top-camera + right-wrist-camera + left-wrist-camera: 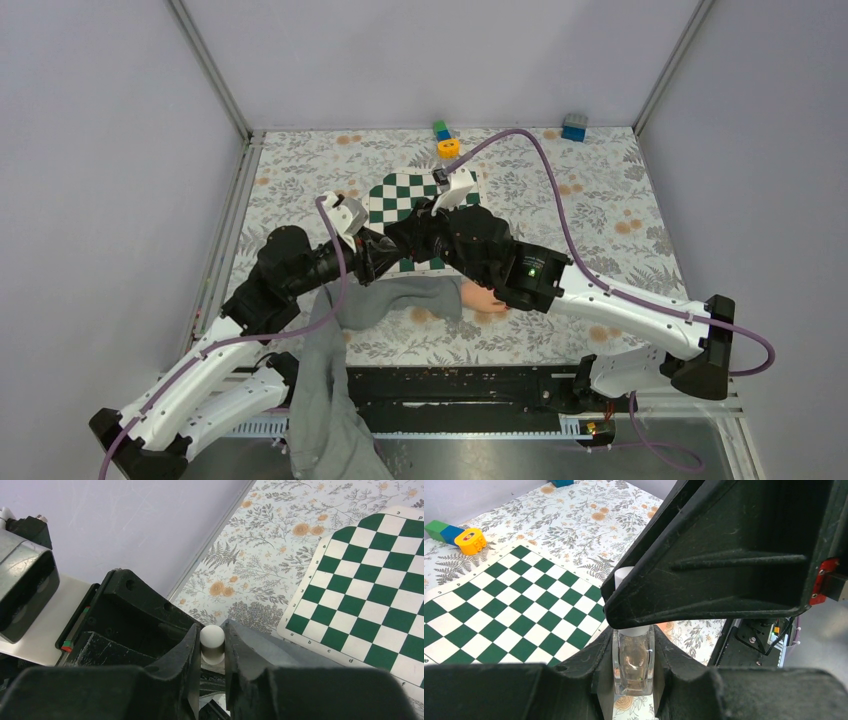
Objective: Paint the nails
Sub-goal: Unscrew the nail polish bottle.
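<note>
My left gripper point(633, 652) is shut on a small clear glass polish bottle point(633, 665) and holds it upright above the table. My right gripper point(212, 636) is shut on the bottle's white cap point(212, 639), which sits on the bottle's neck. The two grippers meet over the near edge of the chessboard mat point(398, 198) in the top view. A pale pinkish hand point(482, 298) with a grey sleeve point(390, 300) lies on the table, partly under my right arm. Its nails are hidden.
A yellow block point(448, 147), green and blue blocks point(441, 129) and a blue block point(573, 127) stand at the far edge. The sleeve hangs over the black rail point(470, 385) at the near edge. Grey walls close in three sides.
</note>
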`<state>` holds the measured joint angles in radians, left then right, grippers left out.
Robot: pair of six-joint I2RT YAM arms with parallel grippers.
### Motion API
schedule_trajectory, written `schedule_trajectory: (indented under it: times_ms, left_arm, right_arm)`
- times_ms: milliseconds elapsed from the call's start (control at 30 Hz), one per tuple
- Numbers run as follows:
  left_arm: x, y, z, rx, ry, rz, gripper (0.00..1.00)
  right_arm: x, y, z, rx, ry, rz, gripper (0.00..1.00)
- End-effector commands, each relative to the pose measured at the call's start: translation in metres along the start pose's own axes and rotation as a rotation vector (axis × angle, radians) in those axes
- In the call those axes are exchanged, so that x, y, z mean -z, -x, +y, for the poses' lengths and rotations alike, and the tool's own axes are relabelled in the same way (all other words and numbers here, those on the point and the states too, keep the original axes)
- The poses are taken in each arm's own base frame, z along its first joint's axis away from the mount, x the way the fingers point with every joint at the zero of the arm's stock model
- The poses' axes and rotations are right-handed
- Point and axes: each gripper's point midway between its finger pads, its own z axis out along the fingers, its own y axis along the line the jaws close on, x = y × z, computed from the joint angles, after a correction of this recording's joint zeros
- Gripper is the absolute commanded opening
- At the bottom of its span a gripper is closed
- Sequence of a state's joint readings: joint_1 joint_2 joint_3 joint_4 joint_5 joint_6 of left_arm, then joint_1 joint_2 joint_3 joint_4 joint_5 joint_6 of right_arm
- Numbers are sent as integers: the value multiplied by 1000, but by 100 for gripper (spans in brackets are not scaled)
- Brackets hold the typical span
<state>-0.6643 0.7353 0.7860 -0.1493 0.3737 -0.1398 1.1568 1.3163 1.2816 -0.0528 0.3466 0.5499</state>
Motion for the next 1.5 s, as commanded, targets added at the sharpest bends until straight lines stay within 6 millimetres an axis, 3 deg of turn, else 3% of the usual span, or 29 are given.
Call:
schedule_trajectory:
  times_ms: [0,267,467,1000,1467]
  left_arm:
    - [1,30,-9,-29,-34,-83,0]
    - [-1,30,-21,-15,-114,-78,0]
    - [1,34,-42,-3,-260,-98,0]
    - [23,42,-95,7,-625,-134,0]
    - [40,44,-117,7,-799,-134,0]
  right_arm:
    - [0,20,14,-60,62,-63,0]
    - [6,12,22,-48,157,-41,0]
    - [18,7,30,-23,257,-28,0]
    - [82,5,66,117,604,-40,0]
    - [134,-3,117,166,1009,19,0]
